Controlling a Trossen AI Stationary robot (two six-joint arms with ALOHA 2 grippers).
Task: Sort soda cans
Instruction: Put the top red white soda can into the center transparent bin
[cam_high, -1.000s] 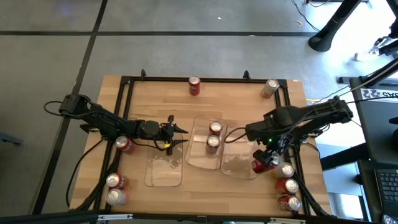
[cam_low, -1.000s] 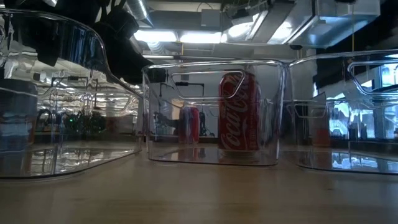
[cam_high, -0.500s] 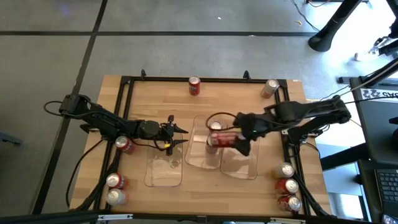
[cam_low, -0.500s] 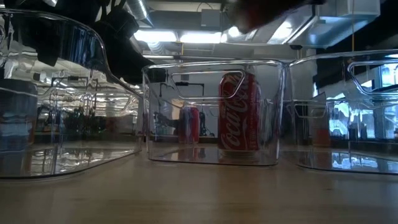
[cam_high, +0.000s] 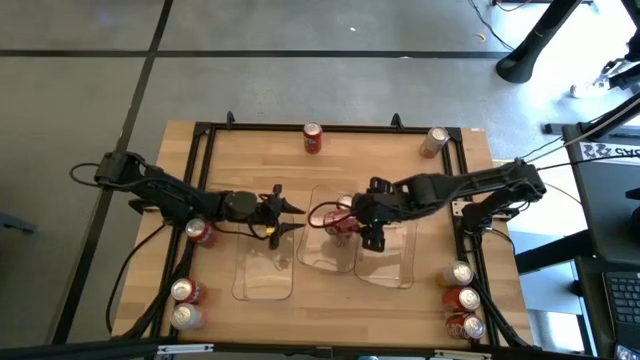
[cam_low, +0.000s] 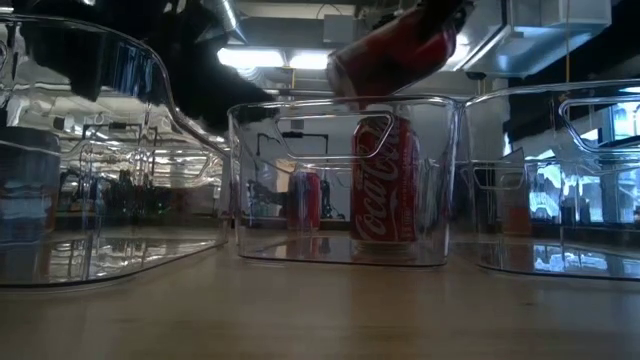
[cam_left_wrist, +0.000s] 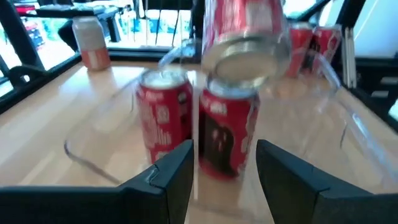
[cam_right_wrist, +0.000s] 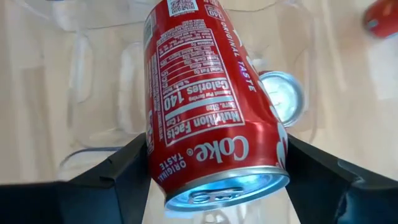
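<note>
Jaws clamped on a red cylindrical metal soda can (cam_right_wrist: 211, 106), the right gripper (cam_high: 352, 218) holds it tilted above the middle clear rectangular plastic tray (cam_high: 310, 262), where two upright red cans (cam_left_wrist: 165, 115) stand. The left gripper (cam_high: 287, 219), fingers spread, hovers beside that tray over the wooden table (cam_high: 250, 150).
</note>
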